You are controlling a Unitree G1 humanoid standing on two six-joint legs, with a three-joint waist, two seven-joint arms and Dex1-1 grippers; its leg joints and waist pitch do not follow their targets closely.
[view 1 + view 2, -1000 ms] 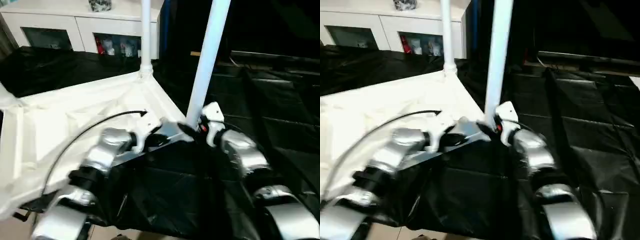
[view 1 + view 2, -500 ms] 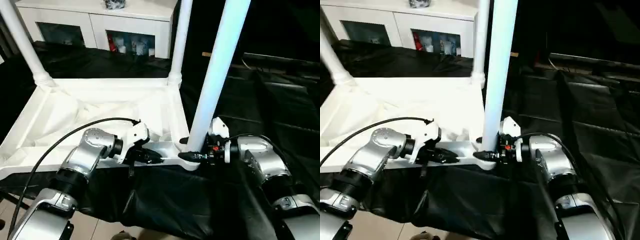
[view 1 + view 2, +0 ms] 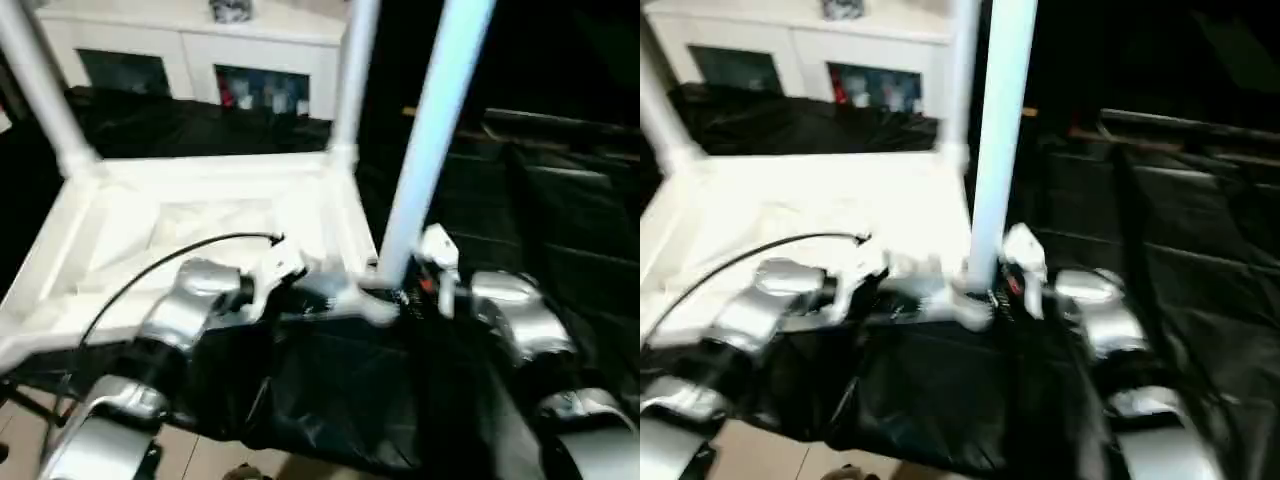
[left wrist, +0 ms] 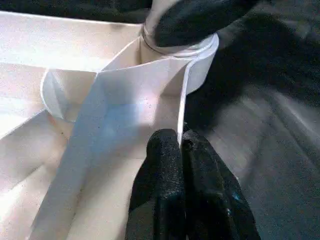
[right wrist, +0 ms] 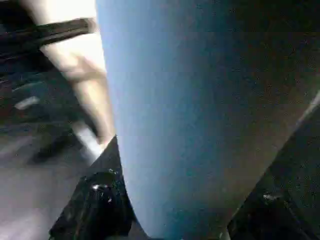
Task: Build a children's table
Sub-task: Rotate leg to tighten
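**upturned tabletop with legs standing, both end effectors at its near right corner**

i see black sheeting [image 3: 560,200] across the right side and lower middle of the head view, and a white cabinet [image 3: 190,55] with glass-fronted doors along the upper left edge.

the tabletop [image 3: 180,230] lies ribbed side up over the left and centre of the frame, its near edge running just behind my forearms. three legs stand out of its corner sockets: one far left leg [image 3: 40,90] at the upper left, one far right leg [image 3: 350,80] at upper centre, and the near right leg [image 3: 430,140], thickest in the frame, rising from centre to the top edge, leaning a little right.

my left end effector [image 4: 181,145] sits at lower centre of the head view, fingers pressed together on the thin upright rim of the tabletop, right beside the near right corner socket [image 4: 200,55]. a black cable [image 3: 150,265] arcs over that forearm.

my right end effector [image 5: 175,220] is at the base of the near right leg, one black finger [image 5: 95,210] on either side of the tube, about half spread; i cannot tell whether the fingers actually press on it.
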